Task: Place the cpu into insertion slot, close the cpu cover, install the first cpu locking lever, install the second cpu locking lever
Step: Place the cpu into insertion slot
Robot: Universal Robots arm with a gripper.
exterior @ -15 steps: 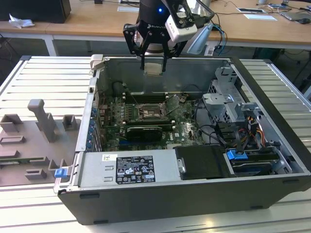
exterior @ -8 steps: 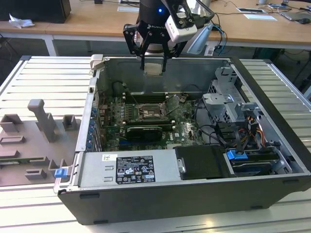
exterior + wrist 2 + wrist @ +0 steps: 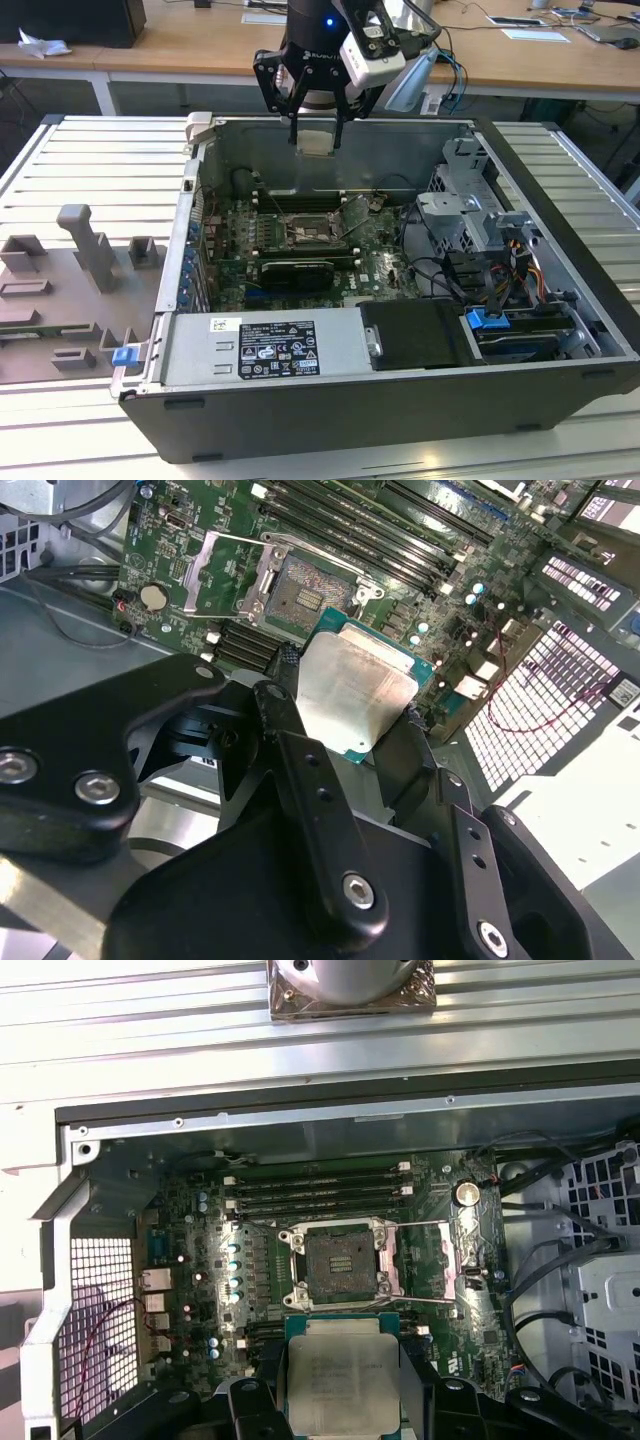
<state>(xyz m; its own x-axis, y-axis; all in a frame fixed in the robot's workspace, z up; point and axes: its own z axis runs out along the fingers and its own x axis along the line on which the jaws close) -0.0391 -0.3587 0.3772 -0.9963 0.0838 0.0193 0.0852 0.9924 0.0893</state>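
My gripper (image 3: 317, 135) hangs over the inside of an open computer case (image 3: 540, 200), shut on the cpu (image 3: 316, 143). The cpu (image 3: 352, 685) is a flat square chip with a pale metal face, pinched at two opposite edges between the black fingers (image 3: 283, 690). Below it on the green motherboard lies the insertion slot (image 3: 335, 1257), a dark square socket with a silver rim, uncovered. The cpu cover (image 3: 452, 1260) stands swung open beside the slot. In the exterior view the slot (image 3: 305, 232) sits well below the held chip.
A power supply with a white label (image 3: 270, 350) fills the case's near side. A drive cage with cables (image 3: 480, 230) stands at the exterior view's right. A long black card (image 3: 295, 272) lies near the socket. Memory slots (image 3: 320, 1190) run beside it. A grey fixture tray (image 3: 80, 280) lies outside.
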